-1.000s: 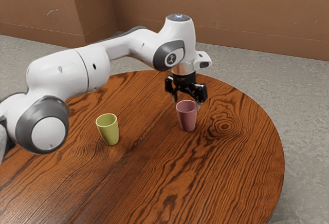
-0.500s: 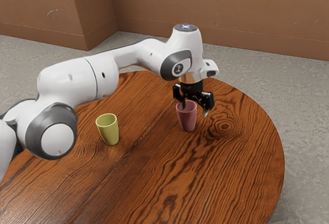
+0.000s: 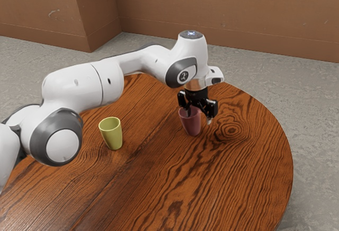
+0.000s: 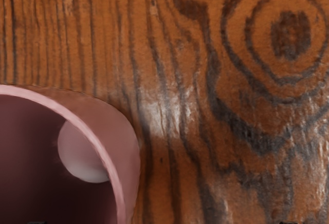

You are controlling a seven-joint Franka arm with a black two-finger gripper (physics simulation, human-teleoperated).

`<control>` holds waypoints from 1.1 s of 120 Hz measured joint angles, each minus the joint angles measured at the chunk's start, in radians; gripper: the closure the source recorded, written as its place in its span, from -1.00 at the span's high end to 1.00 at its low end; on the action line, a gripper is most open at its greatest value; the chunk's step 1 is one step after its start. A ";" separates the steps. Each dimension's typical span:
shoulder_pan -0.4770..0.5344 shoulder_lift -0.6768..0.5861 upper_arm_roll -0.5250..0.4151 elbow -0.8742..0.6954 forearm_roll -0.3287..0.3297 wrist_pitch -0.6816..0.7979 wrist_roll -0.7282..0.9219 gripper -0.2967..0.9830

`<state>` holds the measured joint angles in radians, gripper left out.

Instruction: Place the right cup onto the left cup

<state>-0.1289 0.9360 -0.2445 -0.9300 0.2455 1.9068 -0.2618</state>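
Jaws are spread pretty wide at the pink cup (image 3: 192, 125), exterior view's right. Lime cup (image 3: 112, 135) is just standing upright on the worktop (image 3: 159, 188), exterior view's left.

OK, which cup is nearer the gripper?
The pink cup, toward the exterior view's right: the gripper is at its rim. The green cup stands apart, toward the exterior view's left.
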 joint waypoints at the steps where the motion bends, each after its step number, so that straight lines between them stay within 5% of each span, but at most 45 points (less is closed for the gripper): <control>1: 0.000 0.000 0.000 0.000 0.000 0.000 0.000 0.30; 56: 0.000 0.002 0.002 0.000 0.000 0.008 0.010 -0.54; 132: -0.002 -0.104 0.034 -0.058 0.017 -0.009 0.015 -0.69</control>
<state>-0.1305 0.8321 -0.2107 -0.9881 0.2623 1.8979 -0.2464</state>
